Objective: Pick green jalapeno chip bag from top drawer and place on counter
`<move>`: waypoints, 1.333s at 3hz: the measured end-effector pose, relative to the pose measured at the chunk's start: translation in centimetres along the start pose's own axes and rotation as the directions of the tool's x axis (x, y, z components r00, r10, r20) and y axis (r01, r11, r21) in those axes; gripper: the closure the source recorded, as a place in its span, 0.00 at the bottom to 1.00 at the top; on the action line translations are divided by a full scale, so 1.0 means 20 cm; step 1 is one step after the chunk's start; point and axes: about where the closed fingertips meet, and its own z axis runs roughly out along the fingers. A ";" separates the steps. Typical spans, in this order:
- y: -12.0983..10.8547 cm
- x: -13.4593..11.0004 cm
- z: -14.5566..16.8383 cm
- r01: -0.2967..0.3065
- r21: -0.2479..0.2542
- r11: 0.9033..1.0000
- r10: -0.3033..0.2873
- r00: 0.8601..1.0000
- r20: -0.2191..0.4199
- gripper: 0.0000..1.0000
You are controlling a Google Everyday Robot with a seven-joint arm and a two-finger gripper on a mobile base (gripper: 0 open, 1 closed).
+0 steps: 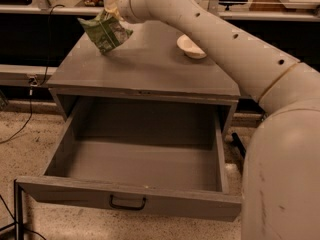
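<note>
The gripper (114,8) is over the far left corner of the tabletop (145,69), its jaws opening at the top edge of the bag (106,31). The bag hangs tilted, its lowest corner at or just above the surface; whether it touches, I cannot tell. Bare grey surface runs from the bag to the front edge and across the middle. A bowl (190,46) sits near the far right corner, well apart from the bag, partly behind the arm (225,44), which crosses the right edge. Below the front edge the drawer (75,191) stands pulled out, its handle (128,203) at centre front.
</note>
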 end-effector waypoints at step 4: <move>-0.01 -0.04 -0.01 0.022 -0.012 1.000 -0.021 1.000 0.021 0.00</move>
